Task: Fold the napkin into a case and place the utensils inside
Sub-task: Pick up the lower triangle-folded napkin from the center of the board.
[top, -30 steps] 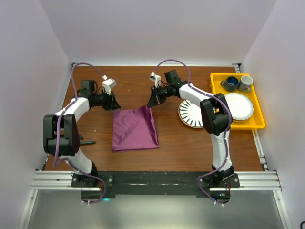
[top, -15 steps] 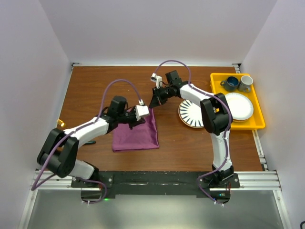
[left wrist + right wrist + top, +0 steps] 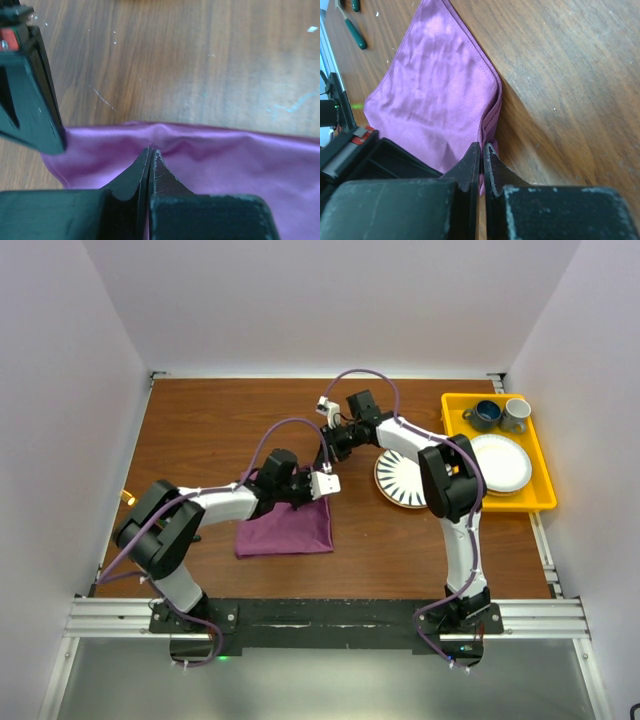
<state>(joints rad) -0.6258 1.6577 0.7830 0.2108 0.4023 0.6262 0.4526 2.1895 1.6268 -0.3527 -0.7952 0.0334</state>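
The plum-purple napkin (image 3: 283, 523) lies folded on the wooden table (image 3: 210, 425). My right gripper (image 3: 325, 457) is shut on its far right corner; in the right wrist view (image 3: 482, 146) purple cloth (image 3: 440, 85) sits between the jaws. My left gripper (image 3: 318, 496) reaches across the napkin and is shut on its right edge just below that corner. The left wrist view (image 3: 150, 150) shows the cloth (image 3: 225, 160) puckered at the tips and the right gripper (image 3: 30, 90) close by. A small gold-coloured piece (image 3: 127, 497) shows at the table's left edge. No case is in view.
A striped plate (image 3: 400, 480) lies just right of the napkin. A yellow tray (image 3: 458, 455) at the back right holds a white plate (image 3: 503, 464) and two cups (image 3: 487, 415). A dark green-handled tool (image 3: 355, 32) lies left of the napkin.
My left arm has swung from the far left across the napkin to its right edge and shut on it beside the right gripper. The right arm has hardly moved.
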